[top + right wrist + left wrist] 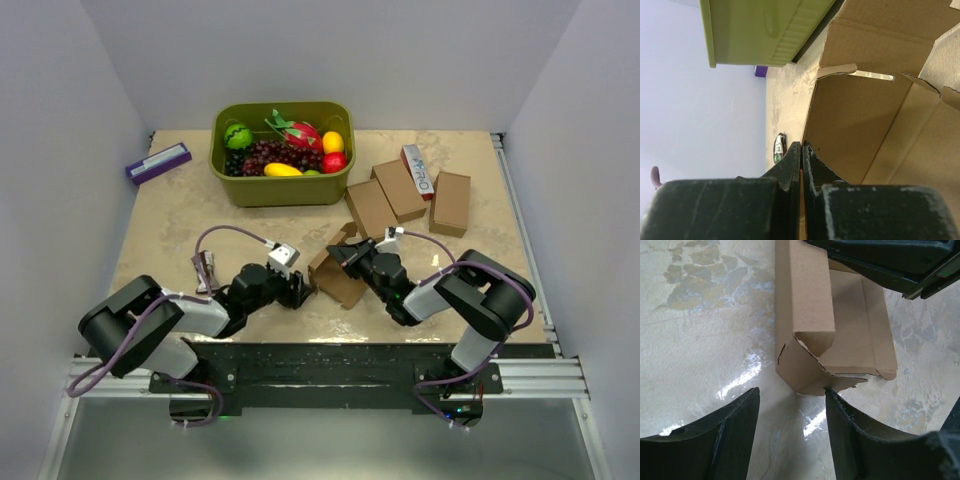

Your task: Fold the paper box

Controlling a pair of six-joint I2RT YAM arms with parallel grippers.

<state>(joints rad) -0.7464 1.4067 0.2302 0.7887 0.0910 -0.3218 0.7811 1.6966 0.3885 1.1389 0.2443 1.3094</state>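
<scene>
Top view: you have the paper box (337, 281), brown creased cardboard, on the beige table (180, 220), near middle. Left wrist: left gripper (792, 392) part-open, empty, at the box flap. Right wrist: right gripper (801, 147) closed on a box wall

Black arms (255, 287), purple cables (232, 230), black jaws

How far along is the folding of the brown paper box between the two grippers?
Done: the paper box is partly raised from flat, with one side wall standing. In hand: the right gripper is shut on a wall, and the open left gripper faces one end, where a small flap is bent inward. Left: that end's flaps are not tucked shut, so the box is not yet formed.
</scene>
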